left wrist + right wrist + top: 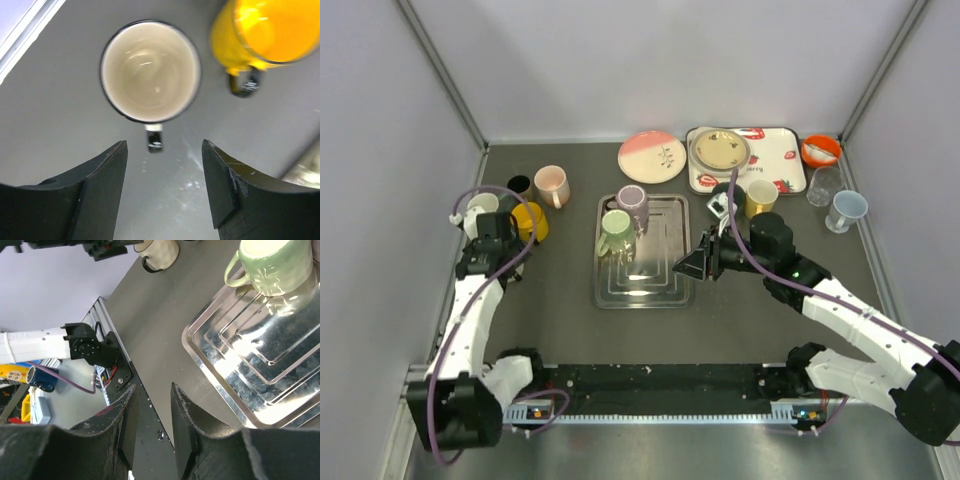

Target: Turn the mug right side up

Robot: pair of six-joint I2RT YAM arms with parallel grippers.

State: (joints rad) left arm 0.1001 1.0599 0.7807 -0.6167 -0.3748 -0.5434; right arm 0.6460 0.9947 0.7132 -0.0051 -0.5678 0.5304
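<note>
Left gripper [164,155] is hovering spread over the cream enamel mug [150,70]; likely light, rigid, slick, so I'd be pinching its rim.

The mug [150,70] is cream inside with a thin dark rim all round. It stands right side up, with its open mouth facing up. Nothing can be seen inside it. Its little dark handle [154,139] sticks out on one side. The mug sits on the grey table [45,130], far over on the left, near a yellow mug [265,35] but not touching it.
</note>
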